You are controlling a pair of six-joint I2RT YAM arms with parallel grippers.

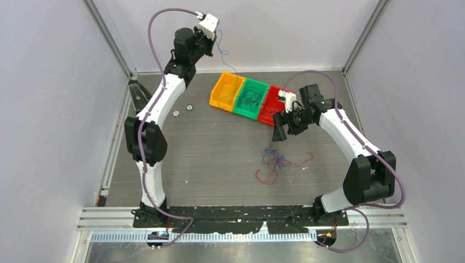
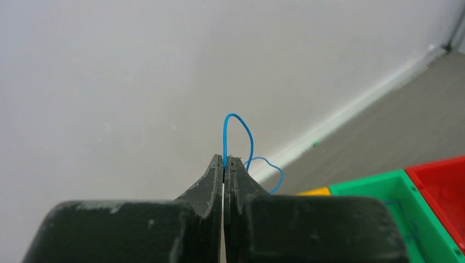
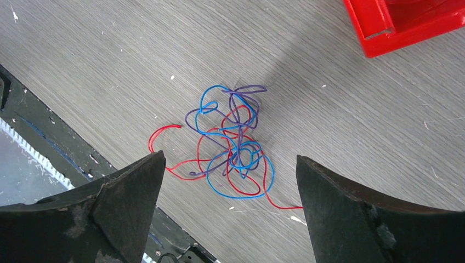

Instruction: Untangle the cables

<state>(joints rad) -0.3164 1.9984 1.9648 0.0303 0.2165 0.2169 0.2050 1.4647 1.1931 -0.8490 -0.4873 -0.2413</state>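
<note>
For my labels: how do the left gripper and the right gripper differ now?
The left gripper has its fingers shut on a thin blue cable; the right gripper stands wide open and holds nothing. The left gripper points toward the back wall; the right gripper hangs over the tangle on the table. Both have dark fingers.

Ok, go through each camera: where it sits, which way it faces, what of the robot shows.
Top external: above and behind the robot, looking down on the table; left arm and right arm show whole.
Left wrist: held high near the back wall, facing it along the shut left gripper pinching a blue cable.
Right wrist: above the table, looking down through the open right gripper at the cable tangle.
Shared: the red bin shows in all three.
</note>
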